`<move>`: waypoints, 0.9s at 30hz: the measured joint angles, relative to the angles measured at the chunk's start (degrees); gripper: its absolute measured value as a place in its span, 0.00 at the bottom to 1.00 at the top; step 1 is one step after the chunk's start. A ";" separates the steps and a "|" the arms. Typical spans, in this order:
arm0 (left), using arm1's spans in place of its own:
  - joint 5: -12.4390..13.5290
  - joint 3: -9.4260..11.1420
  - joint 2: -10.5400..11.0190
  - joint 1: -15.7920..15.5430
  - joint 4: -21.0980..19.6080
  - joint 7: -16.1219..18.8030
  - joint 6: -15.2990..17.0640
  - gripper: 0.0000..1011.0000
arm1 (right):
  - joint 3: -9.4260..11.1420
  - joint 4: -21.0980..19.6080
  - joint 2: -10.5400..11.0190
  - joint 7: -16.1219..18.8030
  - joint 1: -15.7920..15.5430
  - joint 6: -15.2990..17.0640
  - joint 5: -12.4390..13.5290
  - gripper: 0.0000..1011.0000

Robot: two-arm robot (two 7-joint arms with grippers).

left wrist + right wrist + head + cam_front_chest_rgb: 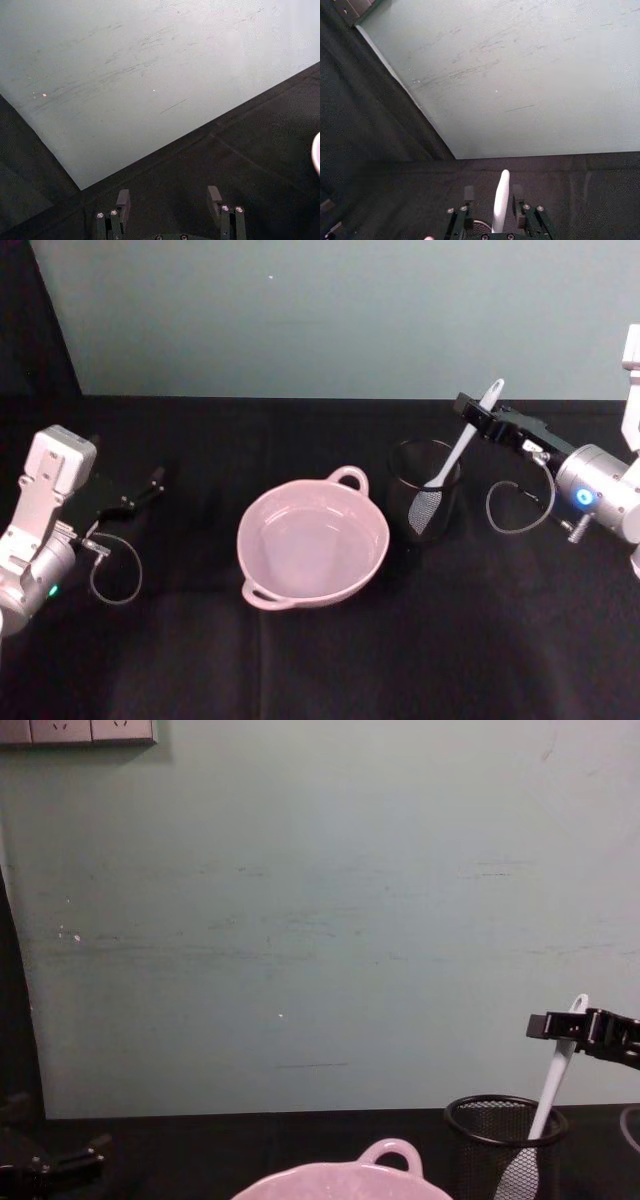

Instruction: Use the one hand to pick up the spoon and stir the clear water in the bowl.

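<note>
One pale pink bowl sat mid-worktop. Just beside it, toward the right edge, a black mesh cup held the spoon, blade down. The right end effector straddled the handle, fingers apart and not gripping. The left end effector lay open near the left edge.

Lab-style robot test bench: black cloth-covered table, bare pale green wall, wall sockets.

A black mesh cup stands on the black table.
</note>
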 joint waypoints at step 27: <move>0.00 0.00 0.00 0.00 0.00 0.00 0.00 1.00 | -0.92 -3.01 1.40 3.02 -0.25 -3.89 -3.49 0.12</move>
